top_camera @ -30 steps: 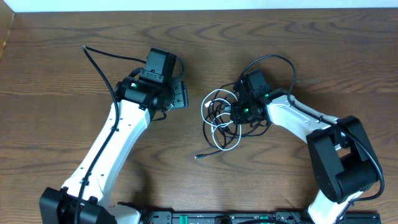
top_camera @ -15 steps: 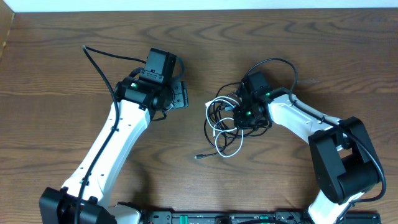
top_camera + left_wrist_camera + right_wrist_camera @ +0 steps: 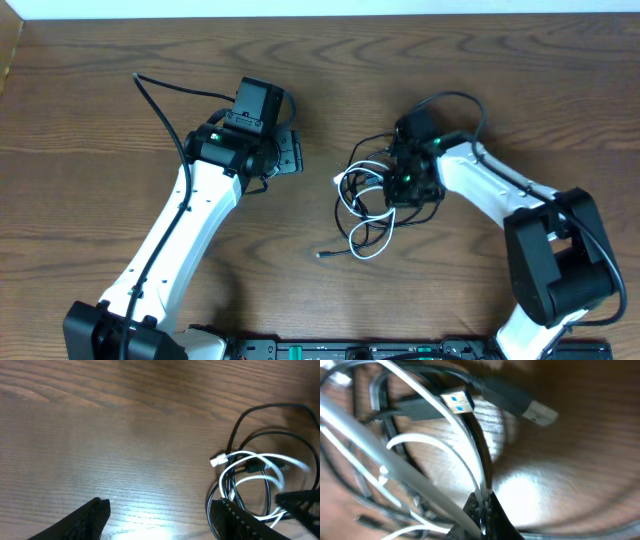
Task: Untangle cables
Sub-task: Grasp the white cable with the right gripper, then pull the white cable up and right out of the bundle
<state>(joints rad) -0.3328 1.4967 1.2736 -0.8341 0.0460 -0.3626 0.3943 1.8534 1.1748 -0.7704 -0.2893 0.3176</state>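
Pinching hard, the right gripper (image 3: 402, 187) sits right of centre on the table (image 3: 100, 120), jaws closed narrow on the cables (image 3: 362, 195). Up close, white and black strands run straight into its fingertips (image 3: 486, 519). Just beyond them a blue-tongued plug (image 3: 457, 402) and a silver plug (image 3: 540, 412) lie side by side. The tangle spreads left of that gripper, the white cord (image 3: 368, 246) looping out on the near side, one small plug end (image 3: 322, 256) trailing near-left. Over on the left, the left gripper (image 3: 290, 153) hangs wide open, holding nothing, well apart from the heap.
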